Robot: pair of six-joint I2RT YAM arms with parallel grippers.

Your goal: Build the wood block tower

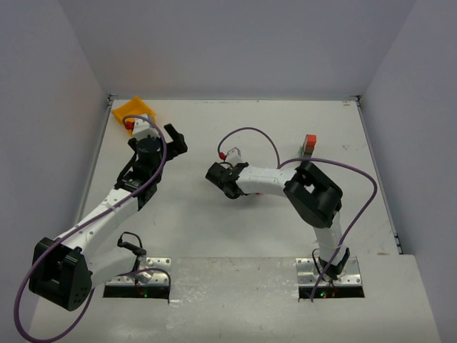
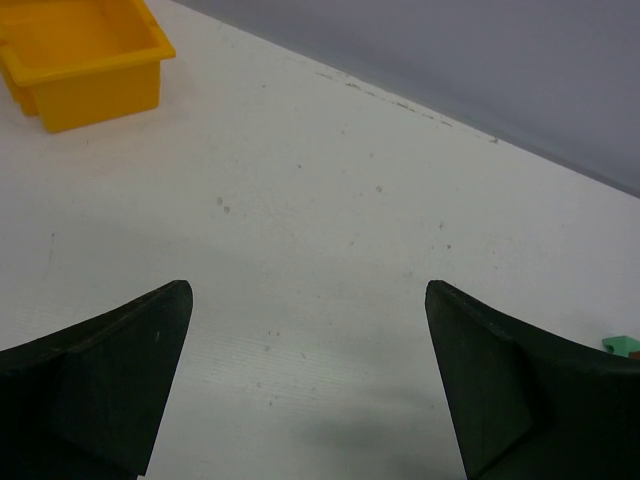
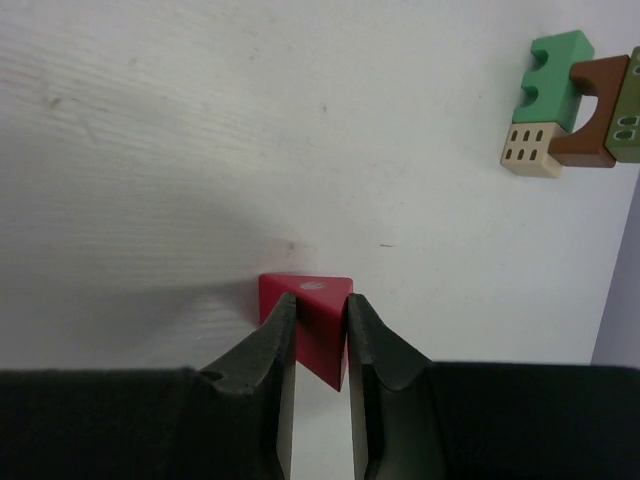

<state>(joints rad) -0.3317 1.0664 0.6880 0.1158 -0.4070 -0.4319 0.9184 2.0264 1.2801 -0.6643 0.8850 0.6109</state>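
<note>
A bin (image 1: 136,109) is set in the far left corner of the table (image 1: 271,229). The left gripper (image 1: 175,139) is held just to its right, slightly nearer. Near the table's middle, a triangular block (image 3: 305,287) is clamped between the fingers of the right gripper (image 3: 318,312). The wood block tower (image 1: 308,145) is found farther right, toward the far edge.
</note>
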